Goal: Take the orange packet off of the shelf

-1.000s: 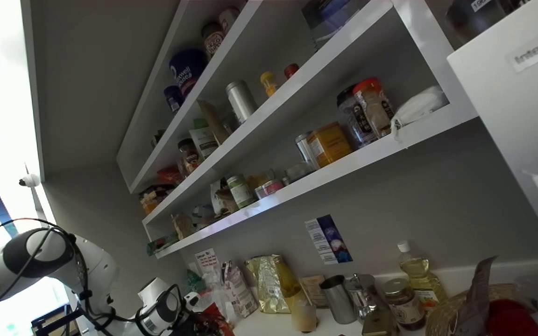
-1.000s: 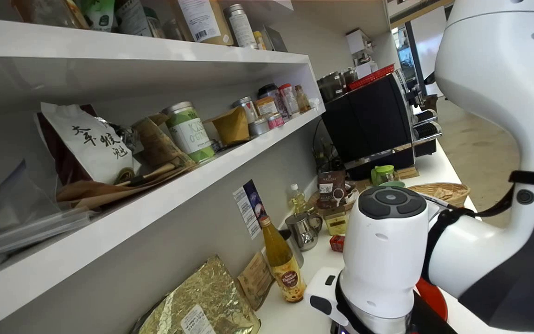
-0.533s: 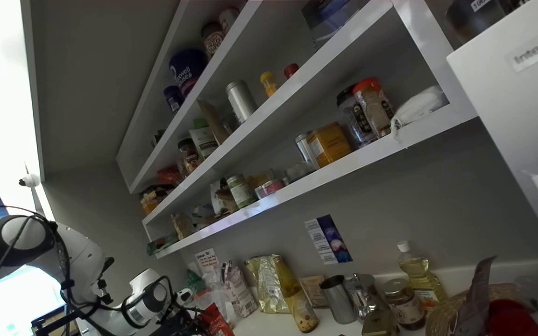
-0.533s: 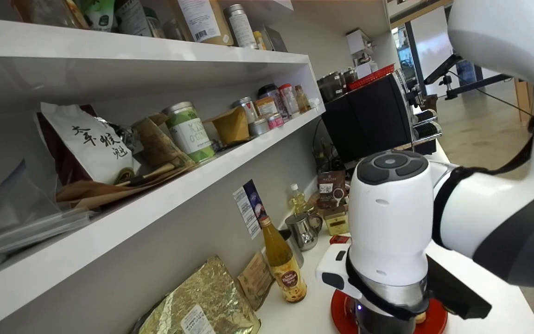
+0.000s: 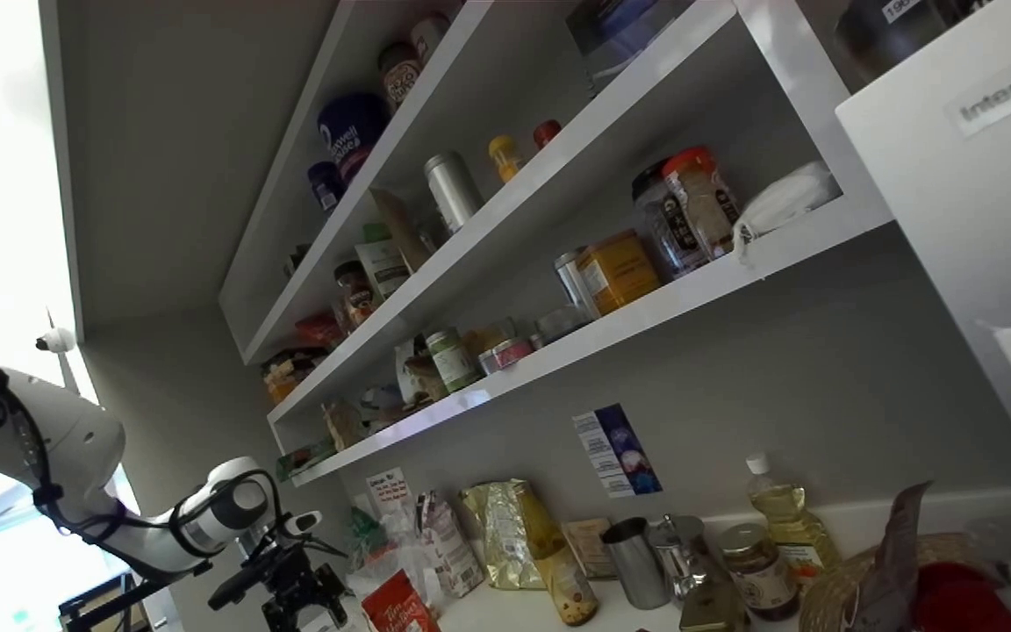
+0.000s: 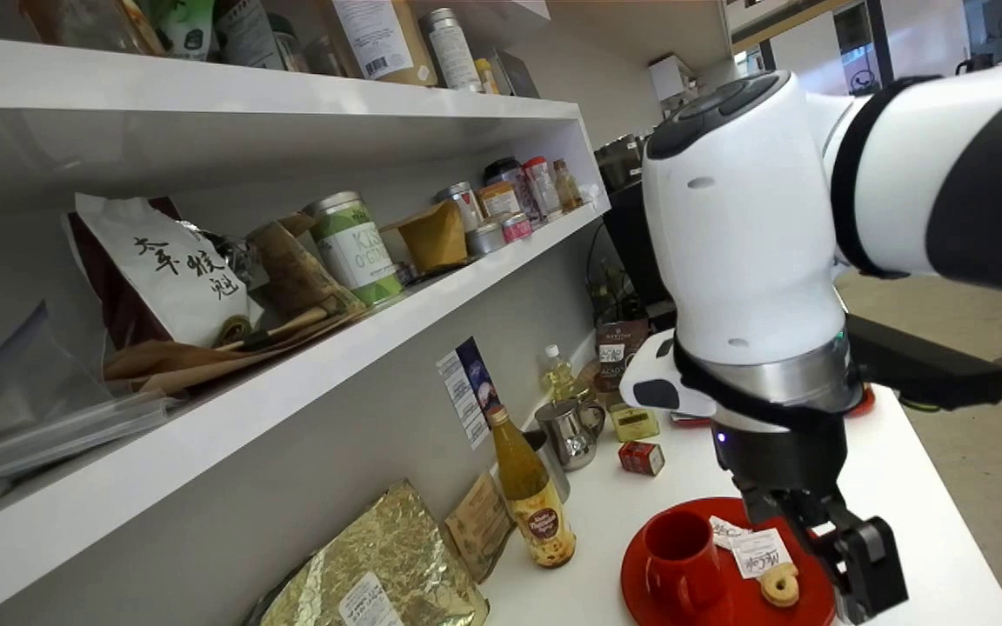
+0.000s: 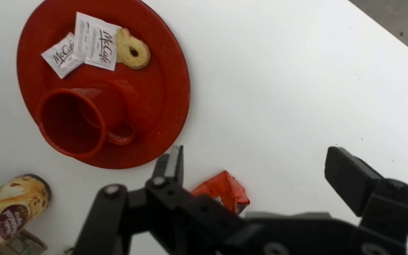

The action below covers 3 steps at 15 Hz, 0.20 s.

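Observation:
The orange packet [image 5: 398, 606], a red-orange pouch with white lettering, rests on the white countertop, off the shelf [image 5: 470, 397]. It also shows in the wrist view [image 7: 227, 187], partly hidden behind my gripper's linkage. I cannot tell whether it stands or leans. My gripper [image 7: 257, 166] is open, with nothing between its fingertips. In an exterior view my gripper [image 5: 304, 606] is left of the packet and apart from it. In an exterior view my gripper [image 6: 849, 565] hangs by the red plate, and the packet is out of view there. The shelf [image 6: 205, 430] holds jars, cans and pouches.
A red plate [image 7: 175, 106] with a red mug [image 7: 73, 124], white sachets and a cookie sits beside the gripper. A yellow bottle [image 6: 531, 487] and a gold foil bag [image 6: 388, 565] stand along the wall. A red bag [image 5: 319, 329] sits on a higher shelf.
The arm has pulled back, left in one exterior view and up in the other. The gripper is now apart from the packet, which is uncovered and seems in the same place. The red plate shows more.

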{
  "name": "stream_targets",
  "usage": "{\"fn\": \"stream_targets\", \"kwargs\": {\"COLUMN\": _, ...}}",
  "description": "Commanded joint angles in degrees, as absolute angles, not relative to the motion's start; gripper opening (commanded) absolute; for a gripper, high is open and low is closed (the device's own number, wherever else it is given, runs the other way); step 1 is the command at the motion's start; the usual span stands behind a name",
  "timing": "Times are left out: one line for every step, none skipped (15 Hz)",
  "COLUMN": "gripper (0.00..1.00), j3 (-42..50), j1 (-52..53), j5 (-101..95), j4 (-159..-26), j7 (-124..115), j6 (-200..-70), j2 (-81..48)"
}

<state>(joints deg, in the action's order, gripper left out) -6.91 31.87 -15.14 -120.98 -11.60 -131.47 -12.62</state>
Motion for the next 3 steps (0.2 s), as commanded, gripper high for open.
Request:
{"fn": "stream_targets", "kwargs": {"gripper": 1.00, "j3": -10.4, "j1": 28.3, "j5": -15.9, "j4": -121.4, "j7": -12.1, "j6": -130.8, "j2": -11.8}}
{"fn": "stream_targets", "kwargs": {"gripper": 1.00, "j3": -10.5, "j1": 28.2, "j5": -15.9, "j4": -121.8, "j7": -12.1, "j6": -130.8, "j2": -11.5}}
{"fn": "stream_targets", "kwargs": {"gripper": 1.00, "j3": -10.5, "j1": 28.2, "j5": -15.9, "j4": -122.0, "j7": -12.1, "j6": -130.8, "j2": -11.5}}
